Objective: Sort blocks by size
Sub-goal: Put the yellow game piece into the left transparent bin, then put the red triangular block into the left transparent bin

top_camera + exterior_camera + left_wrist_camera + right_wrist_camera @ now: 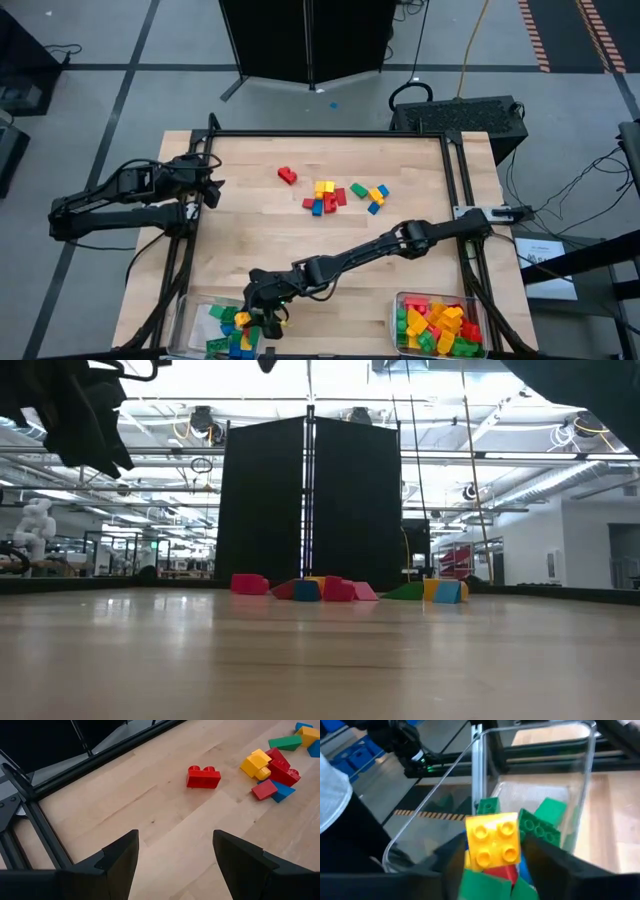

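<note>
The right gripper (262,318) hangs over the left clear bin (190,325) at the table's near-left corner, fingers set narrowly either side of a yellow block (492,841) with 4 studs facing up. The block is square, so it has no long axis. Directly beneath it lie green blocks (542,822) in the bin, so a release looks like a straight drop. The left gripper (175,857) waits spread wide and empty at the far-left edge; a red 2-stud block (203,776) lies ahead of it, long axis crosswise to the fingers. The left arm is nearer the loose pile (340,195).
</note>
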### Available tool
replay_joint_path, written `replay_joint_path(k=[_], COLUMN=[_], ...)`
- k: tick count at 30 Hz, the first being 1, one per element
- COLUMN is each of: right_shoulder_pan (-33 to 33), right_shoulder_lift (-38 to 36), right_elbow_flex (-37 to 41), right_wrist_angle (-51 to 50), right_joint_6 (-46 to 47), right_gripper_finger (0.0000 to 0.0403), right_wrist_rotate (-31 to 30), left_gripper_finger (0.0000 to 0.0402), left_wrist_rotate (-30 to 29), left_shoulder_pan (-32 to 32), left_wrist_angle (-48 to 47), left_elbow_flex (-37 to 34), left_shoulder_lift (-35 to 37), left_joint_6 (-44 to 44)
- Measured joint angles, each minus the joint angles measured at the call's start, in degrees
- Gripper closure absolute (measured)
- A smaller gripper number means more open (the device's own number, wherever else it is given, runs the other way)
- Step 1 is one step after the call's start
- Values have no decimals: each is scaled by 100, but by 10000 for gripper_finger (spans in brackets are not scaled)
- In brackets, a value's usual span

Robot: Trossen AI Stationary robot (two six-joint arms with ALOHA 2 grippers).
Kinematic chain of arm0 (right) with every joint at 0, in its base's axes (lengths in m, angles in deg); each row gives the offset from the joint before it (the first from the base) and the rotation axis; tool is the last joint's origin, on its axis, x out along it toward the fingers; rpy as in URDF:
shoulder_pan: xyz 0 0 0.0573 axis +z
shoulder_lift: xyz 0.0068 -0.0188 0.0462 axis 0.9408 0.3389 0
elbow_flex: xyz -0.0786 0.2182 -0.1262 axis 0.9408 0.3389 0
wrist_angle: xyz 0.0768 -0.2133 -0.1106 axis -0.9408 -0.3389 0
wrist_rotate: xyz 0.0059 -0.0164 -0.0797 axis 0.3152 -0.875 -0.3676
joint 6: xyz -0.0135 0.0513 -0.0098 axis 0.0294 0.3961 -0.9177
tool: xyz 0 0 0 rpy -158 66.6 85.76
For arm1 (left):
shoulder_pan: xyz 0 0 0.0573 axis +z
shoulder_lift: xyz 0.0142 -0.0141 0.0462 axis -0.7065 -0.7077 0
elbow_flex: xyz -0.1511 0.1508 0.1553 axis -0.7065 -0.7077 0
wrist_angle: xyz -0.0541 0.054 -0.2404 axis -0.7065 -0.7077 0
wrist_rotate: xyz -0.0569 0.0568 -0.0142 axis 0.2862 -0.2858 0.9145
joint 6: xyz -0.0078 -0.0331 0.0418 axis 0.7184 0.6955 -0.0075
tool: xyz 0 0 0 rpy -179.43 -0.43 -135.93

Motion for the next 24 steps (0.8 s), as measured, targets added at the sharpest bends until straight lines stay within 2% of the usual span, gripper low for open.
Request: replay_joint_path(k=[4, 7, 9, 12, 19, 24], right_shoulder_pan=[0, -12, -43, -164, -652, -1289], right_shoulder_lift=[-44, -180, -389, -912, -2005, -2061], right_elbow_flex=[-2, 0, 0, 0, -17, -5], right_wrist_angle=[20, -23, -190, -998, -3947, -5387], right_joint_6=[250, 432, 516, 438, -660, -693], right_gripper_finger=[145, 127, 129, 145, 179, 188], right_wrist_rotate=[-119, -118, -112, -206, -1887, -2041], left_gripper_finger=[146, 146, 146, 146, 146, 146], left_wrist_rotate=[0, 0, 0, 5, 4, 4], left_shoulder_pan=[0, 0, 0, 0, 0, 0], left_wrist_angle=[-1, -3, -1, -1, -1, -1], left_elbow_flex=[0, 0, 0, 0, 0, 0], left_shoulder_lift=[0, 0, 2, 2, 2, 0], left_joint_6=[0, -2, -2, -4, -3, -4])
